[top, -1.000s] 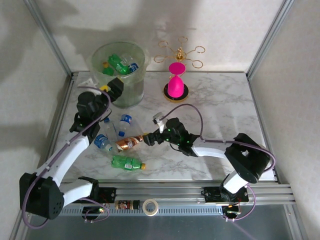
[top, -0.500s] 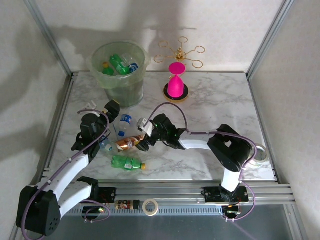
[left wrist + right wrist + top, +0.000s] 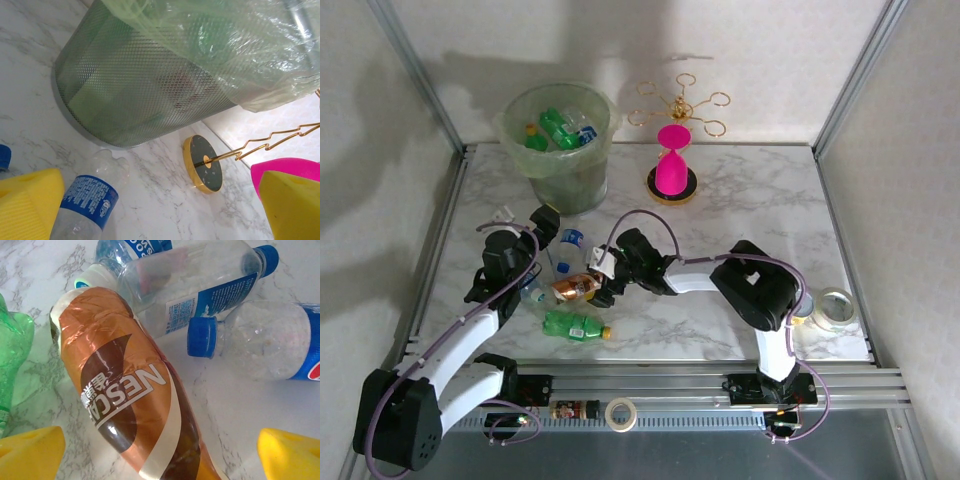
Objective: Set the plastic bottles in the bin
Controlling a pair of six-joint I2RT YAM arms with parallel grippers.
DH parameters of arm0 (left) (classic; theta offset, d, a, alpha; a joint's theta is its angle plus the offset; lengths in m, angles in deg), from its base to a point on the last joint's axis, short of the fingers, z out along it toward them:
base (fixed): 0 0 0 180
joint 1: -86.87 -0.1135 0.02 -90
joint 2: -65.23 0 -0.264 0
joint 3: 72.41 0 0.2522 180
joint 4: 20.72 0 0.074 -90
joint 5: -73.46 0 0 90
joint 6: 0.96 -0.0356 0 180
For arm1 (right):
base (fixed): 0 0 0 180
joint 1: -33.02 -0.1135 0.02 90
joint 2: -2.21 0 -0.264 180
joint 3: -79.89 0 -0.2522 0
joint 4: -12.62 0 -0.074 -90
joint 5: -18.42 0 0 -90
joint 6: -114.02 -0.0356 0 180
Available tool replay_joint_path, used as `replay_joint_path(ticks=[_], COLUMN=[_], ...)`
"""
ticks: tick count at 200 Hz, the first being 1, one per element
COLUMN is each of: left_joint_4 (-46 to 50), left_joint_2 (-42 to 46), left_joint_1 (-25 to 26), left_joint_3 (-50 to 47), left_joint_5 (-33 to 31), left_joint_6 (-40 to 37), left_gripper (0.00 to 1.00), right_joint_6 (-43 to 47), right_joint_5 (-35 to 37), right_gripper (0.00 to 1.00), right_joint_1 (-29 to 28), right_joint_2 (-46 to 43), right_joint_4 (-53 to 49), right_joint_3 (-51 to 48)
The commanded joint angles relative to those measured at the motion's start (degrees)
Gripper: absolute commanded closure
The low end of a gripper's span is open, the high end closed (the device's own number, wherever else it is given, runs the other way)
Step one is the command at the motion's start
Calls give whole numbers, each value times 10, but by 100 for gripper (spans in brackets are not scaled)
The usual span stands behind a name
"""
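Observation:
The bin [image 3: 558, 140] stands at the back left with several green and clear bottles inside; its meshed wall [image 3: 135, 90] shows close in the left wrist view. Several plastic bottles lie on the marble: a brown-labelled one [image 3: 575, 288], a green one [image 3: 575, 326] and clear blue-capped ones [image 3: 568, 245]. My right gripper [image 3: 603, 275] is open, its yellow fingers [image 3: 290, 455] on either side of the brown bottle [image 3: 130, 405] without squeezing it. My left gripper [image 3: 542, 222] is open above a clear blue-labelled bottle [image 3: 87, 200], facing the bin.
A pink hourglass-shaped object [image 3: 670, 170] hangs from a gold wire stand [image 3: 680, 105] at the back centre. A tape roll [image 3: 835, 308] lies at the right edge. Another roll [image 3: 620, 413] sits on the front rail.
My left arm has drawn back from the bin and come down over the clear bottles. My right gripper has slid left until its fingers flank the brown bottle.

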Motion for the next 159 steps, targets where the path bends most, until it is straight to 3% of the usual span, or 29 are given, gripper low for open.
replay_joint_path(ticks=[1,32,120,159], left_joint_4=[1,1,-3,-7], left_joint_2=[15,15,13,11], left_joint_1=[-5,-6,-6,-7], left_joint_3=[-4,-4,-3,-1], left_joint_5=[-3,-4,3,5], left_joint_6=[5,5,19,25], left_gripper=[0,0,0,0], right_joint_6=[27,36,45,49], right_joint_5=[-12,-3,14,27], right_gripper=[2,4,30,36], right_joint_1=[-6,-6,1,8], right_joint_2=[19,37,35,17], right_joint_4=[0,-18,-30,-31], right_joint_3=[25,39,14,-13])
